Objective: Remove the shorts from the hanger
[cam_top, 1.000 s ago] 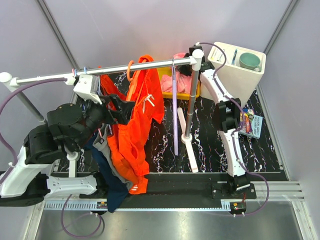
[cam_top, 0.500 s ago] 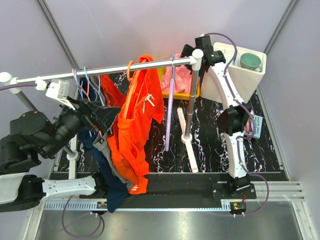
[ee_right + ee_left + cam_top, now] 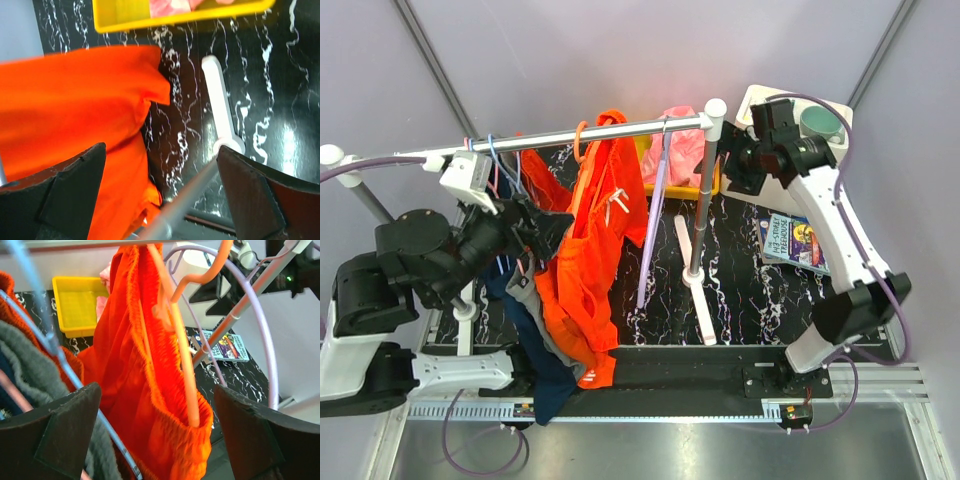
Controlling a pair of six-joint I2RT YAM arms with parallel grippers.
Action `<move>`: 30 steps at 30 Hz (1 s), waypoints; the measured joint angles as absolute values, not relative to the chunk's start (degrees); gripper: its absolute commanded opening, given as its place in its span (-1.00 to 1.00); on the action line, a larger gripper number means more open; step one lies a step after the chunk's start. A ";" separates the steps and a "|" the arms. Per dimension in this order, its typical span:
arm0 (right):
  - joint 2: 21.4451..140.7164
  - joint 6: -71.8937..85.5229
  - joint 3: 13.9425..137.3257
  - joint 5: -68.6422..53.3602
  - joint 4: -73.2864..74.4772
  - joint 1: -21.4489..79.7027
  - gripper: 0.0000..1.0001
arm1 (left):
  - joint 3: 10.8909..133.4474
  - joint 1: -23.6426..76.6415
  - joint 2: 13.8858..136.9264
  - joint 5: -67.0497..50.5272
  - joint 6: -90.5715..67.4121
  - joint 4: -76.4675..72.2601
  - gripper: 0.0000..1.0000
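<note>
You have the bright orange shorts (image 3: 588, 262) hanging from an orange hanger (image 3: 582, 140) near the middle of the metal rail (image 3: 620, 128). Their white drawstrings (image 3: 617, 205) dangle on the right side, and the lower cloth droops toward the near edge of the black marbled worktop (image 3: 740, 290). The light pink shorts (image 3: 680, 130) lie bunched in the yellow bin (image 3: 165, 19) on the far side, off any hanger. A lilac hanger (image 3: 653, 215) hangs on the rail just right of the orange shorts, and grey and navy garments (image 3: 535, 330) hang just left of them. Your left gripper (image 3: 548, 222) sits just left of the orange shorts with its fingers spread wide and nothing clamped. Its wrist camera shows the gathered orange waistband and hanger beyond the gap. Your right gripper (image 3: 738, 168) hovers to the right of the rail's right post (image 3: 700, 215), fingers likewise wide apart and holding nothing. A book (image 3: 790, 240) lies on the worktop at the right, and a green cup (image 3: 820, 122) sits in the white container at the far right.
</note>
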State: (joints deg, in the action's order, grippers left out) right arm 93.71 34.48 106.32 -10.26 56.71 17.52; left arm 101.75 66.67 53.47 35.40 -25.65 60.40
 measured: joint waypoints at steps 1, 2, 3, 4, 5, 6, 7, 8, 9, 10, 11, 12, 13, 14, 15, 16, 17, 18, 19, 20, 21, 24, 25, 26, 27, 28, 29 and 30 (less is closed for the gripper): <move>91.64 34.46 104.29 -10.39 56.45 17.54 1.00 | 102.98 66.67 54.52 35.42 -25.28 60.75 0.72; 89.78 34.44 102.43 -10.50 56.29 17.56 1.00 | 104.20 66.67 55.79 35.44 -25.04 60.88 0.69; 88.18 34.37 100.90 -10.59 56.27 17.56 1.00 | 105.51 66.67 57.12 35.42 -24.82 61.01 0.65; 86.85 34.26 99.68 -10.63 56.31 17.56 0.99 | 106.65 66.67 58.43 35.44 -24.62 61.14 0.62; 85.78 34.15 98.63 -10.66 56.34 17.56 1.00 | 107.44 66.67 59.61 35.48 -24.38 61.17 0.57; 85.03 34.02 97.95 -10.66 56.40 17.56 1.00 | 107.85 66.67 60.40 35.57 -24.25 61.17 0.44; 84.29 33.80 97.23 -10.66 56.45 17.56 0.99 | 108.22 66.67 61.36 35.75 -23.92 61.28 0.38; 83.77 33.58 96.64 -10.66 56.45 17.56 1.00 | 108.40 66.67 62.00 35.90 -23.70 61.43 0.34; 83.26 33.34 96.01 -10.70 56.45 17.56 1.00 | 108.64 66.67 62.96 36.10 -23.27 61.87 0.29; 82.98 33.23 95.59 -10.76 56.47 17.56 0.99 | 108.75 66.67 63.57 36.18 -23.09 62.04 0.28; 82.65 33.17 94.94 -10.96 56.40 17.56 0.99 | 108.95 66.67 64.31 36.47 -22.68 62.43 0.27; 82.24 33.15 94.11 -11.33 56.45 17.56 1.00 | 109.43 66.67 65.04 36.73 -22.31 62.98 0.25; 81.87 33.15 93.32 -11.73 56.45 17.56 0.99 | 110.06 66.67 65.67 37.06 -21.93 63.53 0.19; 81.56 33.12 92.71 -11.90 56.45 17.58 1.00 | 110.72 66.67 66.39 37.45 -21.56 63.77 0.15; 81.21 33.10 92.05 -12.27 56.45 17.58 0.99 | 111.28 66.67 66.94 37.78 -21.30 63.92 0.11; 80.86 33.04 91.42 -12.75 56.47 17.56 0.99 | 111.92 66.67 67.51 38.11 -20.93 64.01 0.05; 80.51 32.97 90.87 -13.15 56.47 17.58 1.00 | 112.51 66.67 68.07 38.46 -20.58 64.14 0.04; 80.36 32.88 90.63 -13.30 56.49 17.58 1.00 | 112.81 66.67 68.40 38.65 -20.49 64.20 0.03; 80.25 32.75 90.50 -13.52 56.49 17.56 0.99 | 112.99 66.67 68.75 38.98 -20.25 64.20 0.01; 80.20 32.60 90.48 -13.72 56.49 17.56 0.99 | 113.16 66.67 69.08 39.29 -20.08 64.40 -0.06; 80.20 32.38 90.48 -13.85 56.49 17.56 0.99 | 113.25 66.67 69.43 39.55 -19.92 64.42 -0.08; 80.20 31.40 90.48 -14.22 56.71 17.56 1.00 | 113.30 66.67 70.46 40.34 -19.70 64.51 -0.21; 80.20 31.03 90.48 -14.26 56.90 17.56 0.99 | 113.30 66.67 70.98 40.62 -19.64 64.60 -0.27; 80.20 30.79 90.48 -14.26 56.95 17.56 1.00 | 113.30 66.67 71.18 40.82 -19.70 64.62 -0.31; 80.20 30.48 90.48 -14.28 56.95 17.56 0.99 | 113.30 66.67 71.48 40.95 -19.70 64.62 -0.42; 80.20 30.15 90.48 -14.33 56.95 17.56 1.00 | 113.30 66.67 71.81 41.01 -19.68 64.64 -0.51; 80.20 29.87 90.48 -14.39 56.95 17.56 1.00 | 113.30 66.67 72.10 41.06 -19.75 64.64 -0.53; 80.20 29.58 90.48 -14.48 56.97 17.56 1.00 | 113.30 66.67 72.27 41.12 -19.81 64.64 -0.57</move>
